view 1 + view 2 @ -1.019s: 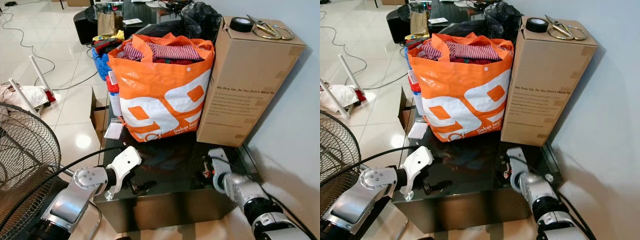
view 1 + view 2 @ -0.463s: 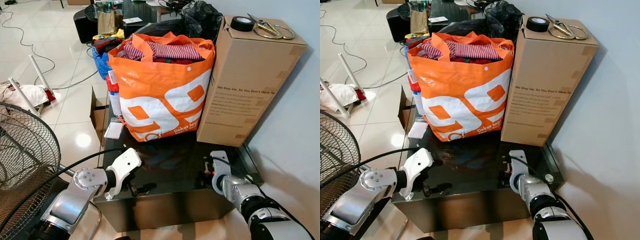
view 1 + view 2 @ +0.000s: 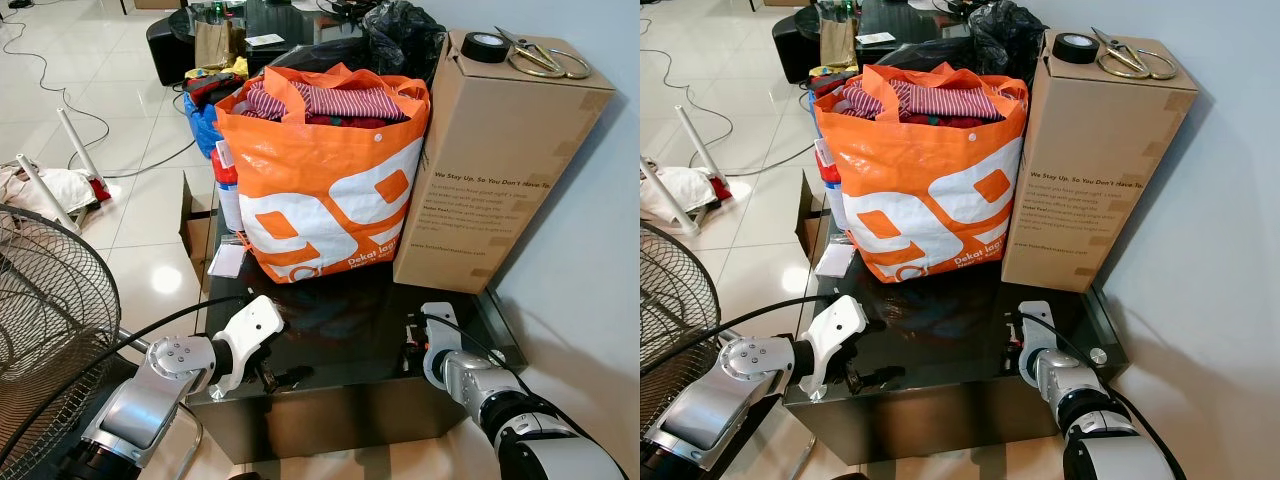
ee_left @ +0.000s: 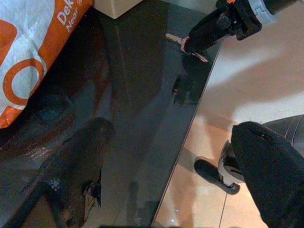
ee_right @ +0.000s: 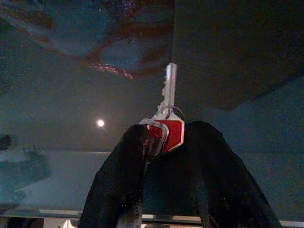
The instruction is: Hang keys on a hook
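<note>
**A:** Nearest the robot, at the front edge of the black glass bench (image 3: 340, 340), where are the keys?

**B:** The keys (image 5: 165, 124) are held above the glass with the right end effector (image 5: 167, 142) closed around the red tag and ring; the blade points away from the wrist. Holding it by the tag likely leaves the ring free for a hook.

**A:** Left side?

**B:** Left end effector (image 3: 275, 376) hovers low over the front-left corner, fingers apart, holding nothing; probably just kept clear.

**A:** Behind?

**B:** Orange bag (image 3: 325, 190) and cardboard box (image 3: 495, 160) crowd the rear, so the grasp happens at the open front strip. No hook located yet.
</note>
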### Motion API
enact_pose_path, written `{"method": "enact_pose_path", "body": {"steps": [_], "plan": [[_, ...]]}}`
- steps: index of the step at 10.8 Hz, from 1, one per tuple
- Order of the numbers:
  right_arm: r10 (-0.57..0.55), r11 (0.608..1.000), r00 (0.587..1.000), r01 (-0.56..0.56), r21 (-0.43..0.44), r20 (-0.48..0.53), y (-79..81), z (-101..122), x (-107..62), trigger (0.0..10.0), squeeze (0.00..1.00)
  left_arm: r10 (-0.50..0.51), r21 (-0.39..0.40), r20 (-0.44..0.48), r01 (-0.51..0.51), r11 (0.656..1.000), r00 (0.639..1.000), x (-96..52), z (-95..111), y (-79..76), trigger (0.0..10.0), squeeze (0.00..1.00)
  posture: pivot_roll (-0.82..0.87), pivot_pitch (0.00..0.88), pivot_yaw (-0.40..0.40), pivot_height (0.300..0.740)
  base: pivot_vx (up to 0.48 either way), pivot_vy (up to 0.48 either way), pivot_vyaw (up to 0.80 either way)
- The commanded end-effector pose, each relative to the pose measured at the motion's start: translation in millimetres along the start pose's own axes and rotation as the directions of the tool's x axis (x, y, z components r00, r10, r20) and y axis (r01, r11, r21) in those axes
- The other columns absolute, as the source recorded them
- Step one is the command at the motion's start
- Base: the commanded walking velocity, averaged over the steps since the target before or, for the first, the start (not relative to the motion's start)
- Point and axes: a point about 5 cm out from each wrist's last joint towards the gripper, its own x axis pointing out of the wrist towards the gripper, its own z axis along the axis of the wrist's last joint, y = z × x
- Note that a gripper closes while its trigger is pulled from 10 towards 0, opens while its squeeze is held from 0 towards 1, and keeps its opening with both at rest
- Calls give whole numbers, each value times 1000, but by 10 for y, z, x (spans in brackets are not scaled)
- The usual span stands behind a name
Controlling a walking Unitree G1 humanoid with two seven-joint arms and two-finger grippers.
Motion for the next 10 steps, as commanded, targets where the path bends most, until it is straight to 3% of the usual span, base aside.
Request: {"method": "enact_pose_path", "body": {"steps": [1,9,10], "plan": [[-8,1000,1000,8,0,8,-8,32,-1,0,0,-3,22,11,3,1000,1000,-1,60,-3,10000,90,-4,0,-21,740,0,0,0],[-11,999,999,12,-41,34,-75,88,-18,0,0,-8,35,19,7,999,1000,37,121,35,10000,90,-23,0,-3,740,0,0,0],[36,998,997,-31,-62,68,-59,148,-30,0,0,-5,41,20,5,999,1000,34,129,50,10000,82,-19,0,-4,740,0,0,0]]}}
